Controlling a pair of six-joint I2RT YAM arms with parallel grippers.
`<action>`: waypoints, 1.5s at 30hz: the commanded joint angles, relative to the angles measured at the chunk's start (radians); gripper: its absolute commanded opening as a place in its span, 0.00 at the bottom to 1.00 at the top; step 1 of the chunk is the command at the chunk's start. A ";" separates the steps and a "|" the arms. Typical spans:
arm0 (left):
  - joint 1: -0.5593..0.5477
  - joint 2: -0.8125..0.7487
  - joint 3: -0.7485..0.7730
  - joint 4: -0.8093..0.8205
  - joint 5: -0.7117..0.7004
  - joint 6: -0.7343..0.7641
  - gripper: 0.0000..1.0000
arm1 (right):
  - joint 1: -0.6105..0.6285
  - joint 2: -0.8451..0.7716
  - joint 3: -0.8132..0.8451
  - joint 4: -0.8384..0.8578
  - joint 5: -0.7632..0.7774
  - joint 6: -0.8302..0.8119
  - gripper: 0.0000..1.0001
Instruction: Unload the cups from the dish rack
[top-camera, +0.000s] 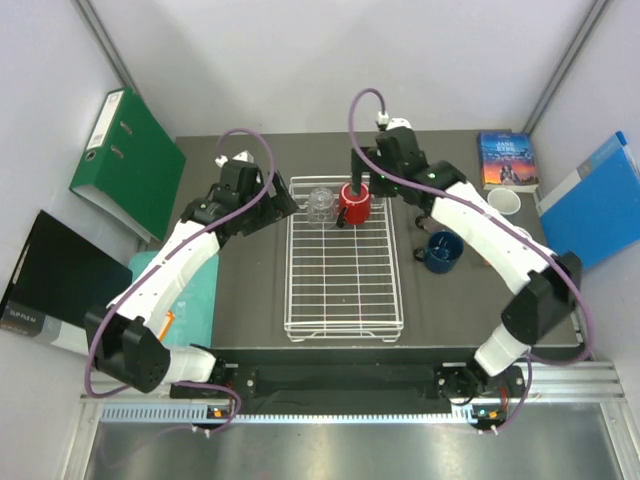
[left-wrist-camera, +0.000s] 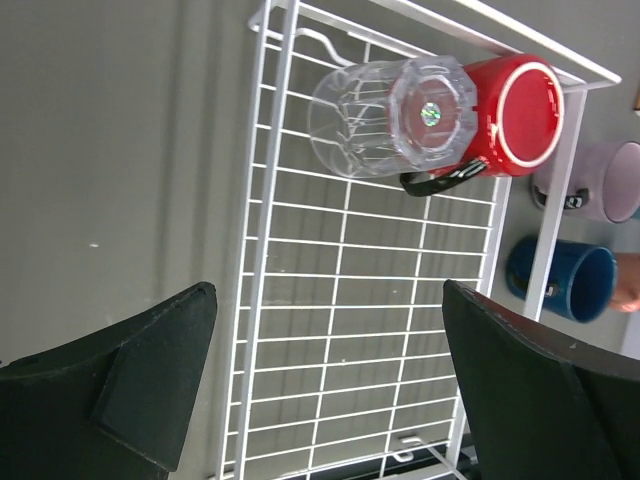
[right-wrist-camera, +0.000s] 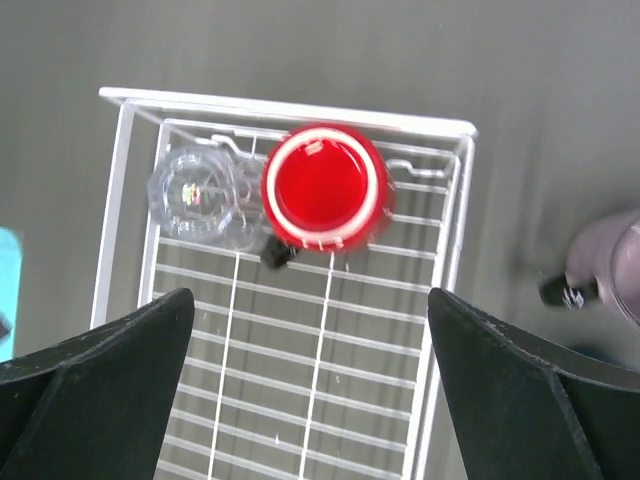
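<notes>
The white wire dish rack (top-camera: 345, 290) lies in the middle of the dark table. At its far end a clear glass tumbler (top-camera: 320, 203) stands upside down beside a red mug (top-camera: 354, 204), also upside down. My right gripper (top-camera: 358, 180) hovers open above the red mug (right-wrist-camera: 322, 188); the mug sits ahead of the fingertips, not between them. My left gripper (top-camera: 285, 205) is open and empty over the rack's left rim, short of the tumbler (left-wrist-camera: 385, 115). A dark blue mug (top-camera: 440, 251) and a mauve-pink mug (left-wrist-camera: 605, 180) stand on the table right of the rack.
A pale cup (top-camera: 503, 203) and a book (top-camera: 507, 160) sit at the back right, with a blue folder (top-camera: 590, 200) beyond. A green binder (top-camera: 125, 160), a black folder (top-camera: 55, 280) and a teal sheet (top-camera: 190, 290) lie on the left.
</notes>
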 joint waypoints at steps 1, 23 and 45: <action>0.002 -0.033 0.017 -0.027 -0.041 0.039 0.99 | 0.026 0.108 0.121 0.027 0.057 -0.045 1.00; -0.162 0.206 0.240 0.102 -0.074 0.114 0.99 | 0.027 0.007 0.065 0.046 0.137 0.035 1.00; -0.210 0.670 0.686 0.042 -0.044 0.258 0.99 | 0.013 -0.383 -0.070 -0.066 0.221 0.072 1.00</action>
